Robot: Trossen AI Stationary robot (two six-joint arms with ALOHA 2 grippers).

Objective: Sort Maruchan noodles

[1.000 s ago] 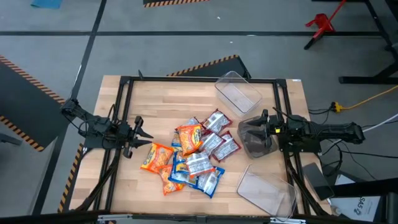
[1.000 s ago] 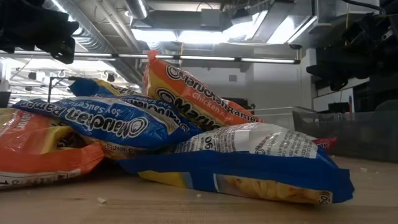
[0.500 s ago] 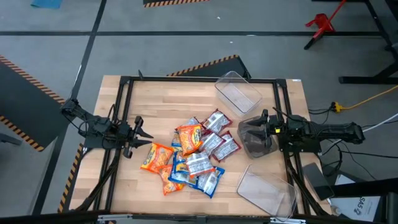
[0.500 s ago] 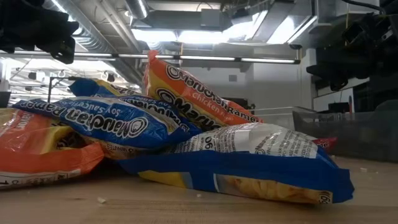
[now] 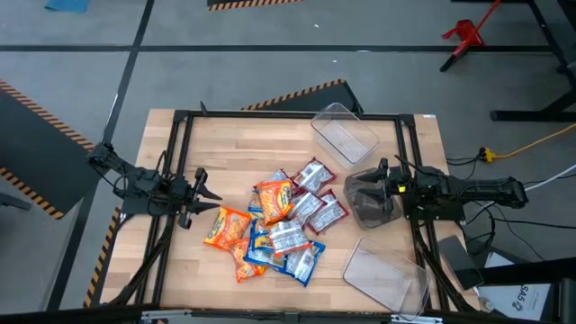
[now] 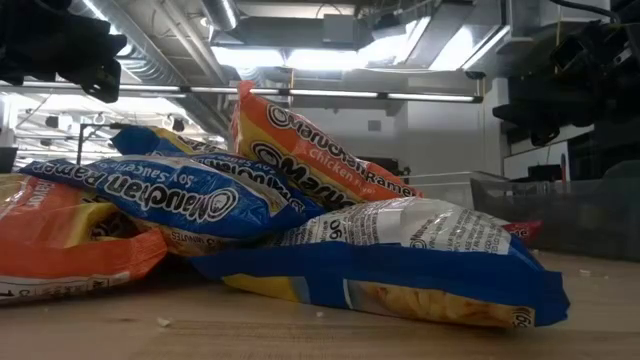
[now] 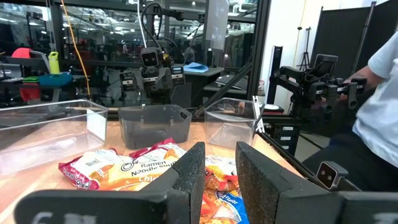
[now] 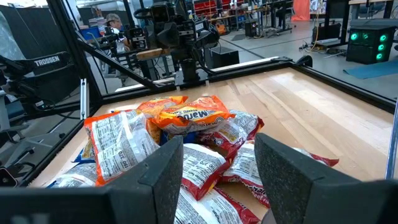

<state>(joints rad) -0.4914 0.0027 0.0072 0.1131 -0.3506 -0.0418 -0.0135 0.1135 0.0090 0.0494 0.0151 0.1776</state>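
Lying in a pile: the Maruchan noodles (image 5: pixel 281 225) sit heaped near the middle of the wooden worktop (image 5: pixel 225 144), with none of them in any tub.
Colours in the pile: an orange packet (image 5: pixel 275 200) lies on top near the centre, another orange one (image 5: pixel 226 227) at the pile's left edge, blue ones (image 5: pixel 270 247) toward the front, and red and white ones (image 5: pixel 314 175) on the right side.
Low view: a blue and yellow packet (image 6: pixel 400 265) lies flat in front, and an orange packet (image 6: pixel 320 155) leans up behind it.
Left pincer (image 5: pixel 203 195): it hovers at the left side of the worktop, pointing toward the pile, just beside the left orange packet and apart from it. Its two fingers (image 7: pixel 189 177) stand a little apart with nothing between them.
Right pincer (image 5: pixel 382 184): it hangs at the right side, over the dark grey tub (image 5: pixel 369 200). Its fingers (image 8: pixel 165 168) are spread with a clear gap and grip nothing.
Clear tubs: one clear tub (image 5: pixel 345 133) stands at the far right part of the worktop, and a second clear tub (image 5: pixel 387 277) at the near right corner.
Beyond the worktop: a person in a white sleeve (image 7: pixel 382 87) shows at the edge of the left wrist view.
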